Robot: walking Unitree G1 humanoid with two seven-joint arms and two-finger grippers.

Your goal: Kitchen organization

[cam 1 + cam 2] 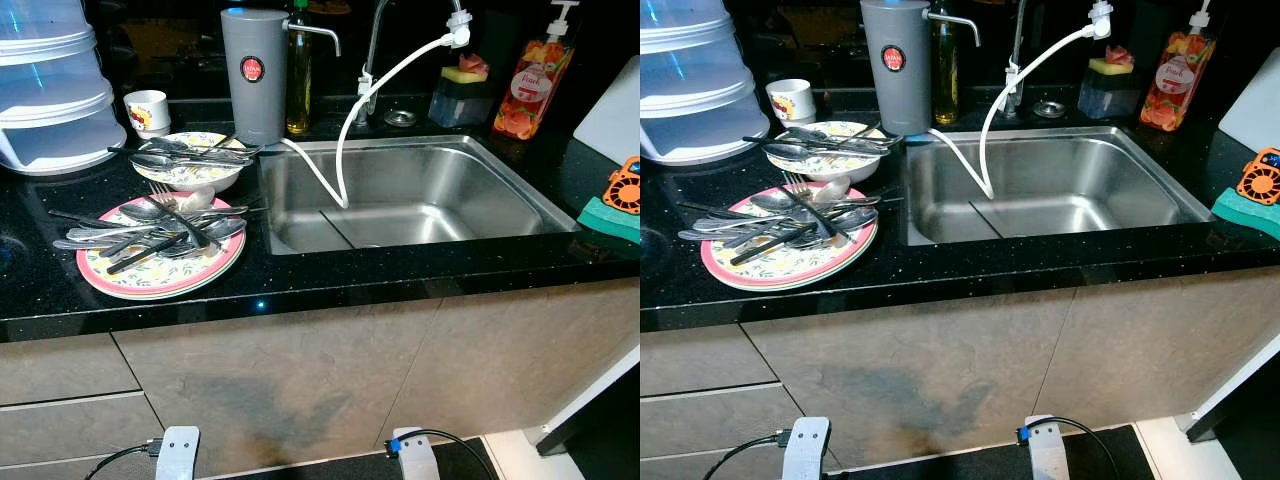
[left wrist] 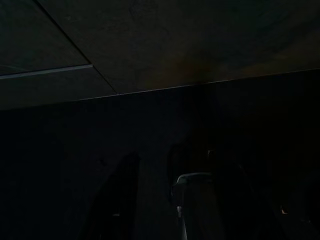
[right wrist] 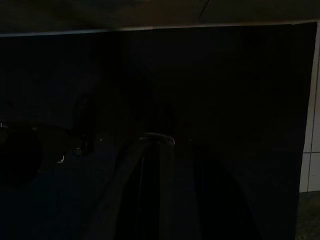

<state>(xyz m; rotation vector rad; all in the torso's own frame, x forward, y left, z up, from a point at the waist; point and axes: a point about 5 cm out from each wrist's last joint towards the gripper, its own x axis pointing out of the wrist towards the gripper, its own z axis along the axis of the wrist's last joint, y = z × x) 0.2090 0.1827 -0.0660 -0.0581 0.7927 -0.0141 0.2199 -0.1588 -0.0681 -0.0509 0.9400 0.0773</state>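
Cutlery (image 1: 160, 225) lay heaped on a pink plate (image 1: 200, 275) and across a bowl (image 1: 195, 178), both on the black counter (image 1: 330, 285) left of the sink (image 1: 420, 195). I kept both arms hanging low; I couldn't tell either gripper's jaw state.

Two silver arm ends (image 1: 177, 452) — black cables, blue connector (image 1: 394, 447)
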